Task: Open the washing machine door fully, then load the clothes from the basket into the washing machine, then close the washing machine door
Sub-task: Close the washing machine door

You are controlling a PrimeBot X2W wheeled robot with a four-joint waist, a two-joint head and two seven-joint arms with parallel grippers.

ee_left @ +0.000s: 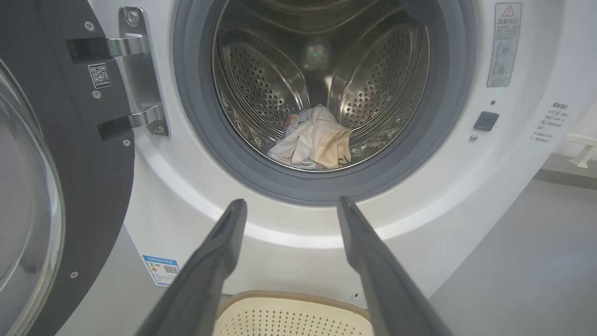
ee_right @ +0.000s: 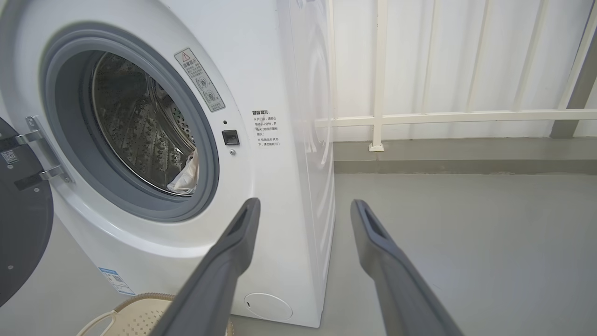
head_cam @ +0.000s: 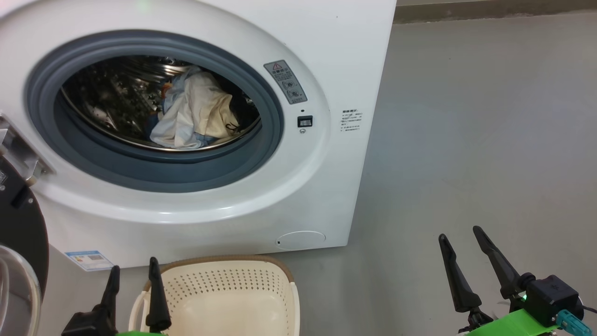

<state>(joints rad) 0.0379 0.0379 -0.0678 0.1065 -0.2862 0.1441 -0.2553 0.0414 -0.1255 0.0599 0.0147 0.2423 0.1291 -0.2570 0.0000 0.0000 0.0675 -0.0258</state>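
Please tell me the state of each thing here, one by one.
washing machine door: open wide.
clothes: lying inside the drum.
basket: no clothes in the visible part.
left gripper: open, holding nothing.
right gripper: open, holding nothing.

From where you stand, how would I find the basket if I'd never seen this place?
Find the big white washing machine, its door swung open. On the grey floor right before it sits the basket. Unlike all around it, it is cream, dotted with holes and edged with a brown rim.

Left fingers point(head_cam: 157, 298), right fingers point(head_cam: 456, 275): spread, empty.
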